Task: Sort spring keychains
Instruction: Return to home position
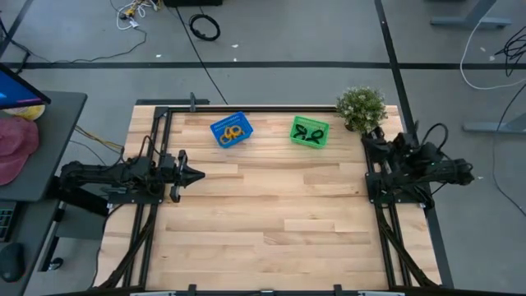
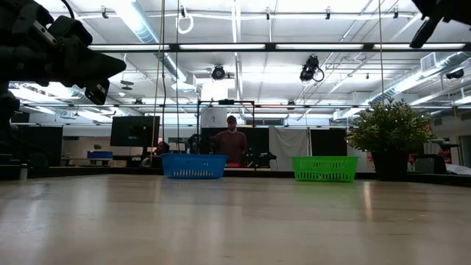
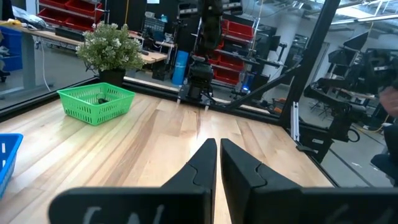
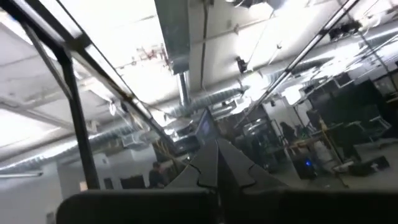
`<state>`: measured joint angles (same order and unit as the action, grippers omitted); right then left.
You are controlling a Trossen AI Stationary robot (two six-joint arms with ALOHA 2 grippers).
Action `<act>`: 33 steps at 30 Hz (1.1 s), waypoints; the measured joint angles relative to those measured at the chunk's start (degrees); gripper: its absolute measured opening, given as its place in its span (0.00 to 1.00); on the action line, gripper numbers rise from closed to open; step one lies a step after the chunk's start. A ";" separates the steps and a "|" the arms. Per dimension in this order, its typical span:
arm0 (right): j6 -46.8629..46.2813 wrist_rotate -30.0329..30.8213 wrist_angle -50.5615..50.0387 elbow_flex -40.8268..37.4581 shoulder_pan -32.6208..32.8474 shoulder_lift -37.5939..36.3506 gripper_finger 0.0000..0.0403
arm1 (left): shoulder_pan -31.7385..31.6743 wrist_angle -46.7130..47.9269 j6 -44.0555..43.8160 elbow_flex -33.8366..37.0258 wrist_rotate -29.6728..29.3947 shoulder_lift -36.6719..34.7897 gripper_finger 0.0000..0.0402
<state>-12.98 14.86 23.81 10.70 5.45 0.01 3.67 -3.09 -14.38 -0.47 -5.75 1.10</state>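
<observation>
The left gripper (image 3: 217, 144) was closest to its wrist camera; its two dark fingers (image 3: 202, 165) stood almost together with only a thin slit between them, and they held nothing; seen from above, this gripper hung over the table (image 1: 271, 214) at the 9 o'clock side and pointed toward 3 o'clock. The right gripper (image 4: 217, 155) was pressed closed and also empty; it pointed up at the ceiling, and its arm was folded at the 3 o'clock edge. The orange spring keychains (image 1: 233, 132) lay inside the blue basket (image 2: 193, 166), at about 11 o'clock on the table; the black spring keychains (image 1: 310, 133) lay inside the green basket (image 2: 324, 168), at about 1 o'clock; the two baskets stood apart, side by side. A potted plant (image 1: 362, 107) stood just beside the green basket toward 2 o'clock; in the room behind the blue basket a person (image 2: 232, 140) was visible.
</observation>
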 joint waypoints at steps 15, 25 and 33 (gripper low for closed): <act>6.77 3.77 10.06 -9.71 -0.20 -0.02 0.00 | 0.00 0.01 -0.01 0.00 -0.01 0.01 0.06; 7.36 3.03 -7.84 -9.71 -0.20 -0.02 0.00 | -0.01 0.02 0.01 0.00 -0.01 0.01 0.06; 4.43 -6.35 -19.53 -9.73 -0.20 -0.02 0.00 | -0.01 0.04 -0.01 0.00 -0.01 0.00 0.06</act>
<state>-8.55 8.51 4.29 0.97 5.26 -0.01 3.66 -3.05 -14.39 -0.47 -5.76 1.11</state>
